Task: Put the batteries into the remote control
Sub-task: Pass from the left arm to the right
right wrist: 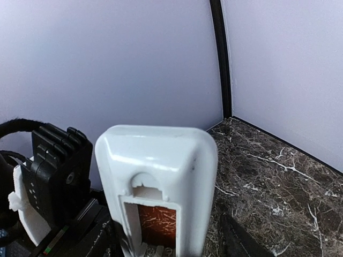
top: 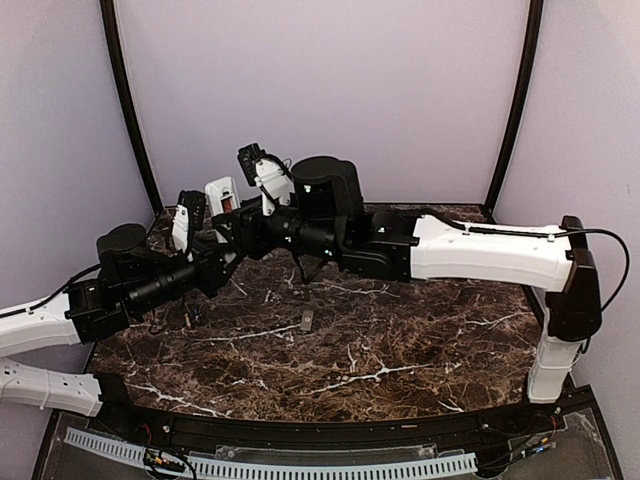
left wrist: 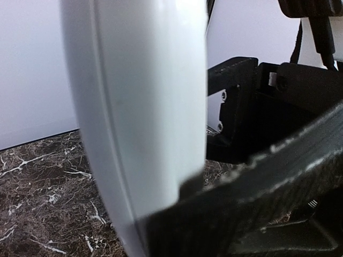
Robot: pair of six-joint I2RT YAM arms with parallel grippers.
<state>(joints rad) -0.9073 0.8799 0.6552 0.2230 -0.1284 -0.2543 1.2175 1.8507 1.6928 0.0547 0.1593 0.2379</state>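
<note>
left arm [top: 150,280] angled up from the left, left fingers [left wrist: 257,214] clamped on remote control [top: 222,193], upright, clear of surface [top: 400,340]; right arm [top: 480,250] stretched across to it, right fingers [right wrist: 234,243] close at its open back, spread can't tell; battery [top: 307,320] lying mid-surface

Glossy, smooth white plastic on the remote control [right wrist: 161,155] between the left jaws; matt, woven carbon-fibre look on the left fingers [left wrist: 268,182]; polished, white-veined brown marble finish on the table [top: 400,350] beneath.

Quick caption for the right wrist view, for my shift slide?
Remote control upright, back toward the camera, battery bay uncovered, brown marble table behind.
</note>
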